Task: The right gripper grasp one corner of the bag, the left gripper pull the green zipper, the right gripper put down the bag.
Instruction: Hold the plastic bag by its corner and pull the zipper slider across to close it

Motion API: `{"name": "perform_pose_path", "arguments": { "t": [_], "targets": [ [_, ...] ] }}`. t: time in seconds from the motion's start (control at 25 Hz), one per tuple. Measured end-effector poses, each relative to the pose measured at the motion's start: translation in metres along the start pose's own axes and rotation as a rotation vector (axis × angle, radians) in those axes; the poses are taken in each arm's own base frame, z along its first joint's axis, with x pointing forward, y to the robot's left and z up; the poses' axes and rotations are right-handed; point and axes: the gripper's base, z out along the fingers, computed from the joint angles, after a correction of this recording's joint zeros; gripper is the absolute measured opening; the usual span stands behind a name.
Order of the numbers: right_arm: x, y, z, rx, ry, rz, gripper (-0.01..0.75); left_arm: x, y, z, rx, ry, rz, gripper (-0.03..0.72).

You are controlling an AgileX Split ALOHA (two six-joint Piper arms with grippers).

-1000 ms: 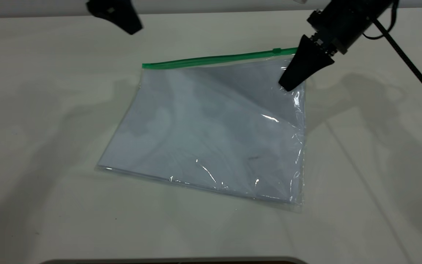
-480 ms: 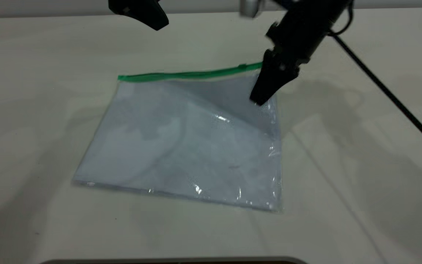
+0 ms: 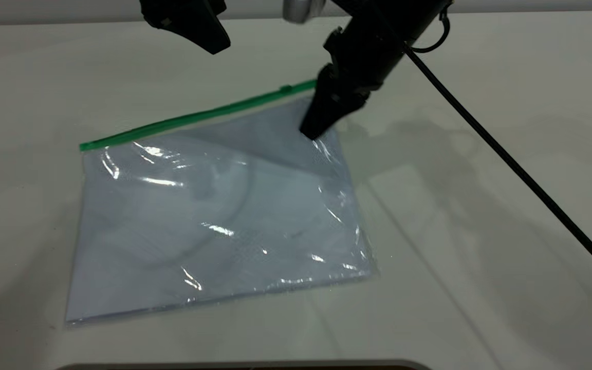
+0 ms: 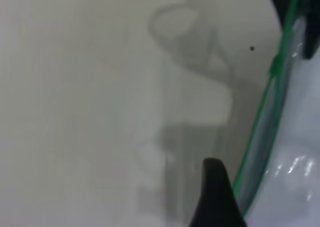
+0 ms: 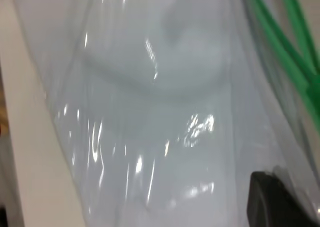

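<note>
The bag point(image 3: 214, 216) lies flat on the white table, clear plastic with white sheets inside. The green zipper point(image 3: 188, 117) runs along its far edge, with the small slider tab point(image 3: 285, 89) near the right end. My right gripper point(image 3: 315, 129), with its braided cable, is shut on the bag's far right corner and holds that corner slightly raised. In the right wrist view the bag point(image 5: 150, 112) fills the picture beside the zipper point(image 5: 280, 52). My left gripper point(image 3: 208, 41) hangs above the table behind the zipper, not touching the bag. The left wrist view shows the zipper point(image 4: 260, 117) and slider point(image 4: 275, 64).
The right arm's black cable point(image 3: 506, 159) runs across the table to the right edge. The table's front edge point(image 3: 244, 364) shows at the bottom. Bare white tabletop point(image 3: 481, 257) surrounds the bag on all sides.
My right gripper has moved left with the bag's corner, dragging the whole bag left and turning it so the zipper's left end swings nearer. My left gripper has shifted right along the far edge.
</note>
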Motion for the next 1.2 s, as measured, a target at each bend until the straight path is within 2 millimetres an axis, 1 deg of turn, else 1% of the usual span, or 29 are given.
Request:
{"name": "perform_pose_path", "arguments": {
  "t": [0.16, 0.32, 0.64, 1.0, 1.2],
  "targets": [
    [-0.008, -0.001, 0.000, 0.007, -0.084, 0.064, 0.033, 0.001, -0.005, 0.000, 0.056, 0.005, -0.002, 0.590],
    [-0.013, 0.001, -0.001, -0.017, -0.142, 0.071, 0.033, 0.002, -0.008, -0.001, 0.099, 0.009, -0.004, 0.590],
    [-0.017, 0.015, -0.003, -0.159, -0.197, -0.054, 0.033, 0.003, -0.012, -0.002, 0.146, 0.011, 0.020, 0.590],
    [-0.017, 0.021, -0.004, -0.226, -0.200, -0.114, 0.033, 0.003, -0.013, -0.002, 0.149, 0.011, 0.031, 0.589],
    [-0.017, 0.022, -0.004, -0.238, -0.204, -0.123, 0.033, -0.002, -0.013, -0.002, 0.154, -0.047, 0.029, 0.556]
  ]
}}
